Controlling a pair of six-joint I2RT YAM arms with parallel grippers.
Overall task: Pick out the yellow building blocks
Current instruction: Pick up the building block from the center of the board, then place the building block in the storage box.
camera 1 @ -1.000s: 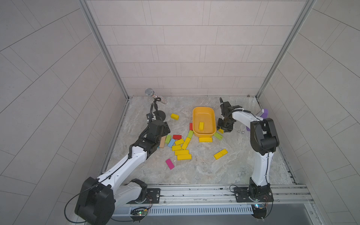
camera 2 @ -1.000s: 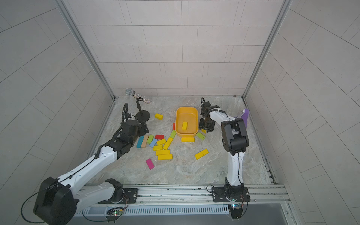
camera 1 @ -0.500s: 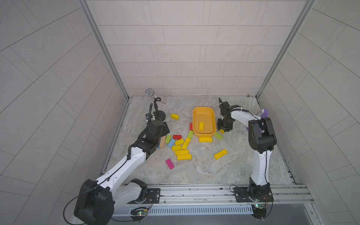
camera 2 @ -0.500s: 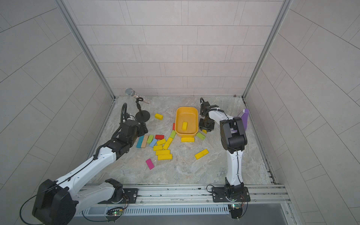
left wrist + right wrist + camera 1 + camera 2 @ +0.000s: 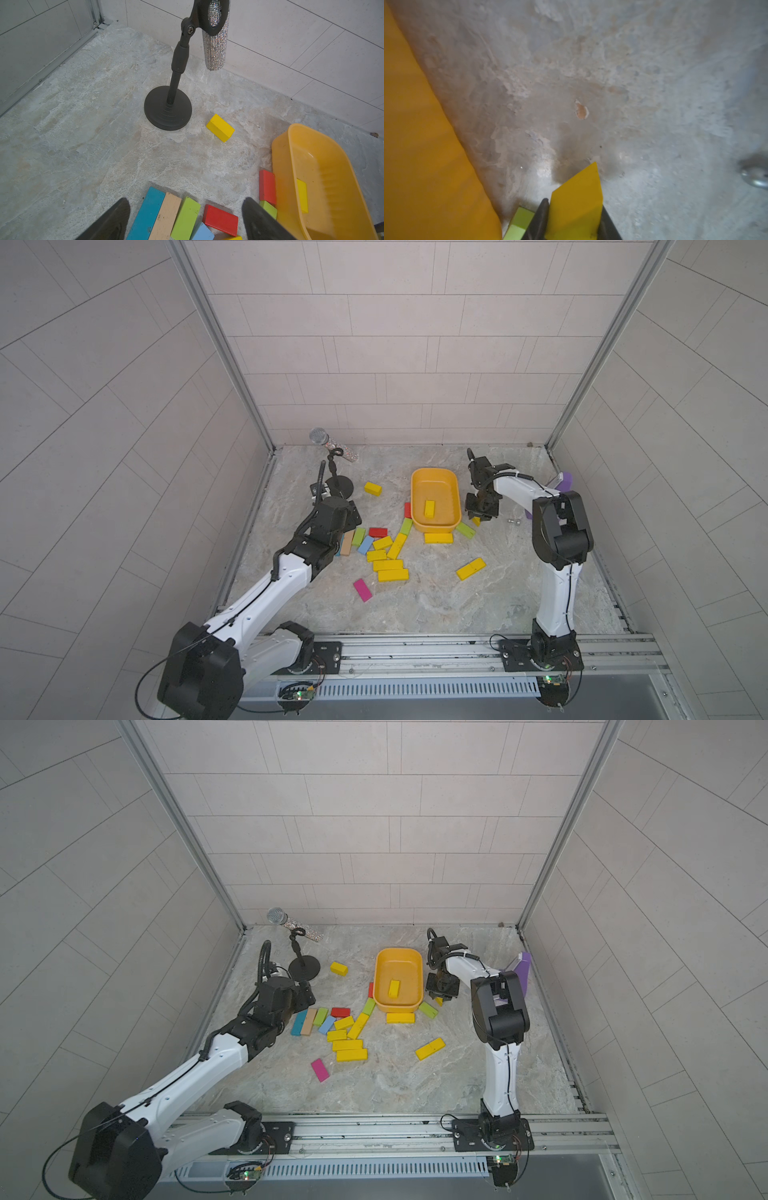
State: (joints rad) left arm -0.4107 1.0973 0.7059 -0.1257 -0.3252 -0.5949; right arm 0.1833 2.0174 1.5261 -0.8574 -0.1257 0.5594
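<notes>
Only the right wrist view shows the right end effector point(image 5: 573, 209) pinching a small yellow block point(image 5: 577, 185) beside the orange tub point(image 5: 425, 145). The left end effector point(image 5: 186, 202) has its fingers far apart. More yellow blocks point(image 5: 392, 574) lie on the worktop point(image 5: 436, 605).

no readable text, no labels, no numbers

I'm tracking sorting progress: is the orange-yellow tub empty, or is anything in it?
Not empty. One yellow block lies on the floor of the tub, in both top views; nothing else shows inside.
</notes>
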